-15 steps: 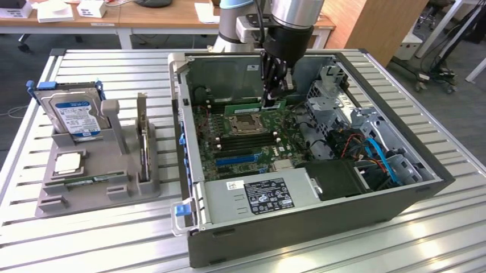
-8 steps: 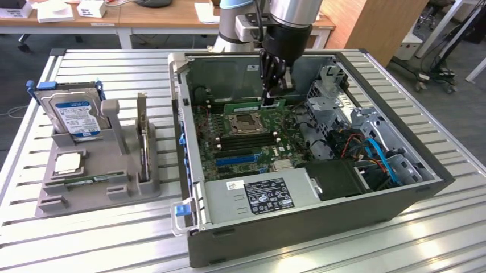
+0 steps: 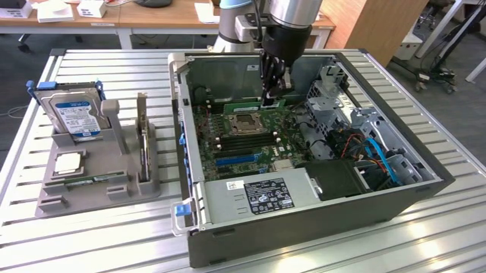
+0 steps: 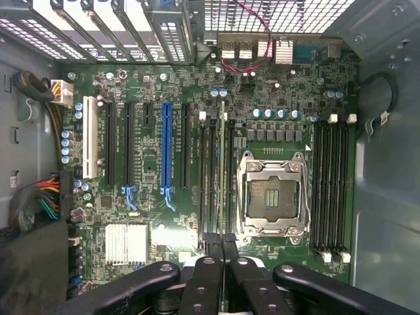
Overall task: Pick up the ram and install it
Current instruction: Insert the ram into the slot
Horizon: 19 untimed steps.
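The ram (image 3: 247,106) is a thin green stick held level inside the open computer case (image 3: 304,239), with my gripper (image 3: 270,102) shut on its top edge. In the wrist view the ram (image 4: 223,170) shows edge-on as a thin pale-green line. There it runs from my shut gripper (image 4: 223,239) along the black memory slots (image 4: 211,177) beside the CPU socket (image 4: 272,193). I cannot tell whether the stick touches a slot or hangs just above it.
A second bank of memory slots (image 4: 331,184) lies on the socket's other side. The power supply (image 3: 258,196) and cables (image 3: 372,151) fill the case's near part. On the exterior view's left a grey holder (image 3: 45,199) carries a hard drive (image 3: 72,114) and an upright expansion card (image 3: 142,133).
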### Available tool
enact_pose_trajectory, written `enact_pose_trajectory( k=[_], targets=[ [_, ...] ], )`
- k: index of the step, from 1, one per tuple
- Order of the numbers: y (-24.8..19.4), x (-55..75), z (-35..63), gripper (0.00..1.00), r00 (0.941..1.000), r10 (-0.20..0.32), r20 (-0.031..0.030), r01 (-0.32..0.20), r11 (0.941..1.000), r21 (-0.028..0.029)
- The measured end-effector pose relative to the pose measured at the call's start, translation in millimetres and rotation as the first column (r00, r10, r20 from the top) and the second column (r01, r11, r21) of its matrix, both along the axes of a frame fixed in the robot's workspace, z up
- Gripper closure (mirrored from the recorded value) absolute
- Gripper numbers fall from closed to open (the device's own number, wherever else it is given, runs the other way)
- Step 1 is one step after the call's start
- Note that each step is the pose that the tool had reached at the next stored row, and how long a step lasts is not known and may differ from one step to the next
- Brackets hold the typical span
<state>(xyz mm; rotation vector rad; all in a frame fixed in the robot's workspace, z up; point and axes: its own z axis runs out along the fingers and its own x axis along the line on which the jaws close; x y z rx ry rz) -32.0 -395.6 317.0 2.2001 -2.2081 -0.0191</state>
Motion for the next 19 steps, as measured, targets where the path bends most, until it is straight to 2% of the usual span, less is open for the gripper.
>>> enact_pose_trajectory(
  k=[12, 19],
  targets=[
    [-0.2, 0.0, -4.6, 0.89, 1.0, -0.006, 0.0002, 0.006, 1.0, 0.0003],
    [-4.1, 0.0, -4.6, 0.89, 1.0, -0.006, 0.0002, 0.006, 1.0, 0.0007]
  ],
)
